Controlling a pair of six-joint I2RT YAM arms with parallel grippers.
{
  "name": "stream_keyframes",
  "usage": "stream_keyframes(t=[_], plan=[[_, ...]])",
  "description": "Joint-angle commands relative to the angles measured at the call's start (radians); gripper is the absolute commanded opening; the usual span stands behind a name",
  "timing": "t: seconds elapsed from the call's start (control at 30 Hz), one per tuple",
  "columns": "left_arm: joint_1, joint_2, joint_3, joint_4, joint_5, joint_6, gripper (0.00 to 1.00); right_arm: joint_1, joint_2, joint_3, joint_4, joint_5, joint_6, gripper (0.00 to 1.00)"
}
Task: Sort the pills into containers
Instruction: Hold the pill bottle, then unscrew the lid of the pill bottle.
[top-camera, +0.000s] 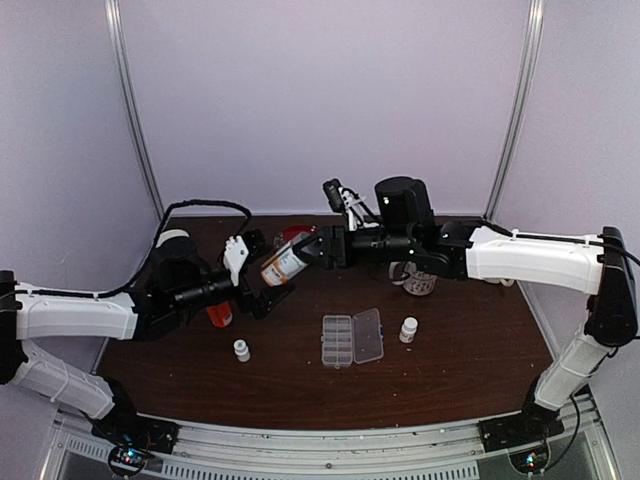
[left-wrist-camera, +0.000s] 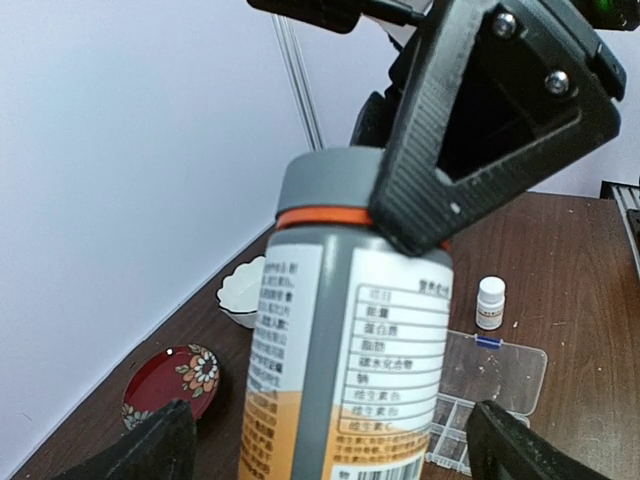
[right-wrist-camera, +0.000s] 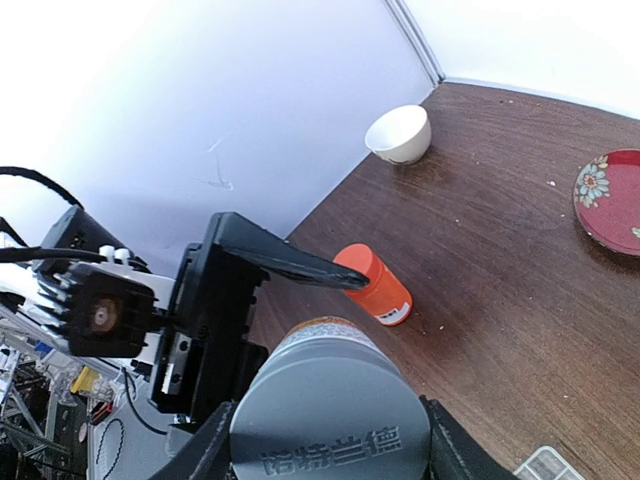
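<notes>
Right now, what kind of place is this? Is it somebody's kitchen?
Probably not; it looks like a robot test booth. A left arm and a right arm are bolted to a brown table, plain white walls close it in, and a clear pill box sits out.

The right claw (top-camera: 305, 252) grips a labelled bottle (top-camera: 283, 264), tilted above the tabletop (top-camera: 460, 370), its free end between the wide-spread fingers of the left claw (top-camera: 262, 272). An orange bottle (top-camera: 220, 315) stands partly behind the left arm. Nearer the arms' bases lies a clear pill box (top-camera: 337, 341), lid open, with one small white bottle (top-camera: 241, 350) to its left and a second small white bottle (top-camera: 408, 329) to its right.
</notes>
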Motion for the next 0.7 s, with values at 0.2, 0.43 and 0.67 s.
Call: stream_keyframes(t=[0.2, 0.43, 0.67], plan=[[-0.007, 0.007, 0.042, 0.099, -0.106, -0.031, 0.72, 0.0, -0.054, -0.049, 0.146, -0.112, 0.018, 0.34], [-0.004, -0.007, 0.064, 0.086, 0.062, -0.067, 0.39, -0.003, -0.08, -0.078, 0.14, -0.161, -0.095, 0.34], [0.025, 0.002, 0.15, -0.012, 0.322, -0.159, 0.17, -0.004, -0.128, -0.065, 0.024, -0.288, -0.371, 0.34]])
